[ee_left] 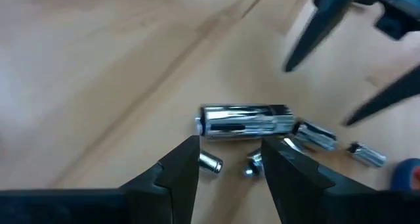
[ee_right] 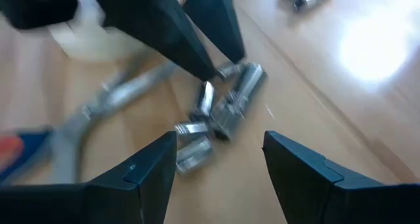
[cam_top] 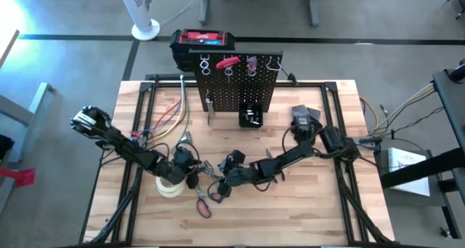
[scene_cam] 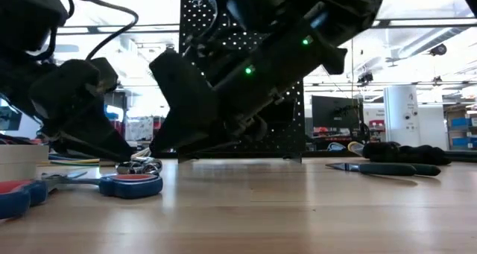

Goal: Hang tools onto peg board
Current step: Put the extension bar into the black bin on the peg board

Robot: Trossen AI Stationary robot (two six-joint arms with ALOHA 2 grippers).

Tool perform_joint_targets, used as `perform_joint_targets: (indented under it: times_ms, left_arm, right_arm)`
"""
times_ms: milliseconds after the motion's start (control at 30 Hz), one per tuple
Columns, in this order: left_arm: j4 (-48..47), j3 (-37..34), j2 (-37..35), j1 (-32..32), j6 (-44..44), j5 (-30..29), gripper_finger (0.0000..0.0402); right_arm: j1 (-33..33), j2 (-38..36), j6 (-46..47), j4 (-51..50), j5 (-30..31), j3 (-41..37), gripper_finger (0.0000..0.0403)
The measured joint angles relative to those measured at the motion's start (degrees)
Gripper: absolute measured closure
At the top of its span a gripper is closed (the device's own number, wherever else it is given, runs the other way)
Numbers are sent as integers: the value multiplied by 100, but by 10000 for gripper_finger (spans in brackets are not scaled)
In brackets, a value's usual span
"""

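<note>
A cluster of small silver sockets and bits (ee_left: 246, 119) (ee_right: 223, 106) lies on the wooden table near its front middle, with red-handled scissors (cam_top: 203, 203) just nearer the front edge. My left gripper (ee_left: 230, 152) is open and slants down at the cluster from the left, and small bits lie between its fingertips. My right gripper (ee_right: 220, 145) is open and slants down at the same cluster from the right. The peg board (cam_top: 232, 84) stands upright at the far middle, with a red clamp-like tool (cam_top: 229, 61) on its hooks.
A white tape roll (cam_top: 171, 186) lies under the left arm. A black bin (cam_top: 251, 116) sits at the peg board's foot. A black glove (cam_top: 305, 117) lies at right. The red-and-black toolbox (cam_top: 203, 38) stands behind the board. Black-handled pliers (scene_cam: 387, 167) lie at right.
</note>
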Motion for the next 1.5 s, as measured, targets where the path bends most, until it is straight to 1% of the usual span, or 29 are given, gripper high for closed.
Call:
perform_joint_targets:
  times_ms: [67,233,300,367,467,667,967,1067,1133,1233,1267,1400,1500]
  left_arm:
    - [79,2,0,7,-30,73,247]
    - [395,14,103,78,-35,243,247]
    - [467,19,116,83,-16,233,247]
    - [731,29,194,109,77,178,247]
    - [982,36,350,112,194,176,247]
    - [1145,339,660,118,384,180,248]
    - [1078,910,1219,153,697,286,248]
    - [1013,1028,1296,146,701,-2,248]
    - [1004,1098,1251,131,726,-395,248]
    - [1262,1157,1019,65,774,-999,248]
    - [1285,1113,942,44,782,-1113,248]
    - [1162,944,679,21,784,-1177,248]
    - [1114,889,556,20,785,-1190,248]
  right_arm:
    - [-16,102,-53,23,0,148,182]
    - [-113,160,-70,-384,8,255,183]
    - [-128,137,-61,-537,3,248,185]
    - [-129,112,-91,-738,-33,218,187]
    - [-151,101,-170,-769,-171,208,186]
    - [-187,29,-164,-714,-192,211,181]
    - [-179,-17,7,-778,-298,189,190]
    - [-230,5,5,-798,-276,185,190]
    - [-307,5,29,-782,-257,160,190]
    - [-415,3,76,-571,-236,145,190]
    - [-441,-10,78,-560,-224,145,190]
    - [-540,-10,95,-721,-268,119,191]
    - [-583,-10,91,-900,-279,103,201]
